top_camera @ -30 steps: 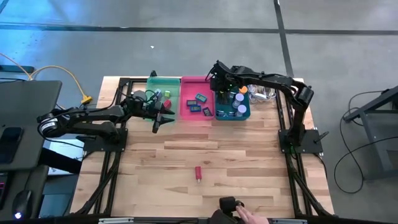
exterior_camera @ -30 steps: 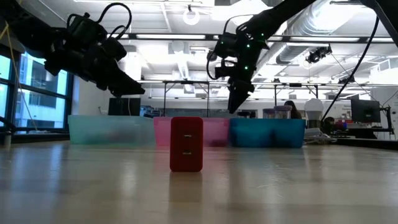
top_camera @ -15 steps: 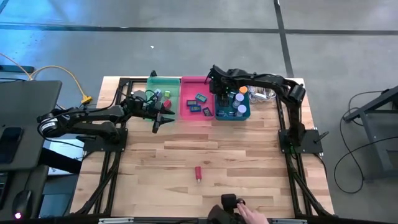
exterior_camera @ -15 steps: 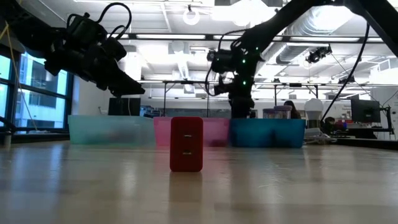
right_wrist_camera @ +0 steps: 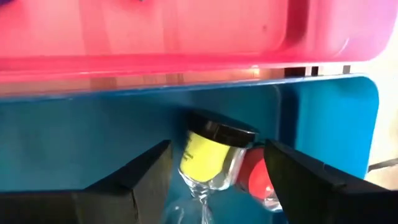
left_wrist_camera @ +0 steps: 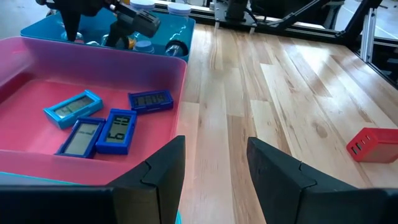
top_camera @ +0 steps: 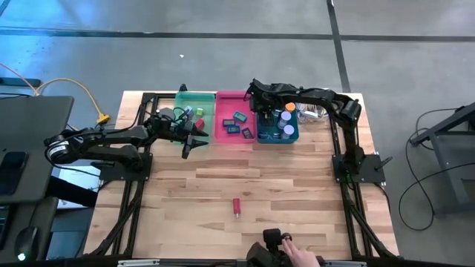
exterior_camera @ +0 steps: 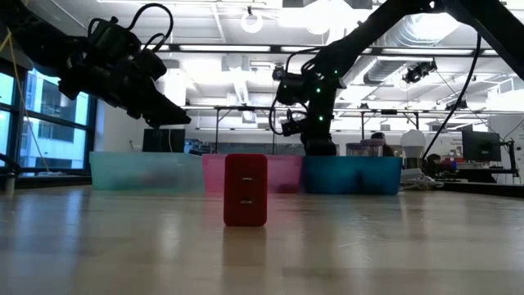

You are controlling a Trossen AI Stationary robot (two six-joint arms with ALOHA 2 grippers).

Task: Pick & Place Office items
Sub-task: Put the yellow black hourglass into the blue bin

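A red block (top_camera: 236, 206) stands on the bare table near the middle, close in the low view (exterior_camera: 245, 189). Four blue flat display pieces (left_wrist_camera: 106, 121) lie in the pink tray (top_camera: 223, 122). My right gripper (top_camera: 261, 104) points down into the teal tray (top_camera: 276, 139), open. Its fingers stand on either side of a small clear piece with yellow filling and a black cap (right_wrist_camera: 211, 155), apart from it. My left gripper (top_camera: 194, 139) hangs open above the table beside the pink tray's near left corner, with nothing between its fingers (left_wrist_camera: 214, 168).
The green tray (top_camera: 185, 100) stands left of the pink one, along the far edge. More capped pieces (top_camera: 286, 122) fill the teal tray, a red-orange one (right_wrist_camera: 258, 180) right next to the yellow one. A person's hand (top_camera: 297, 257) with a dark object shows at the near edge.
My right gripper has sunk into the teal tray and tipped more steeply downward; in the low view its fingers now dip behind the tray's rim. Its fingers stay open.
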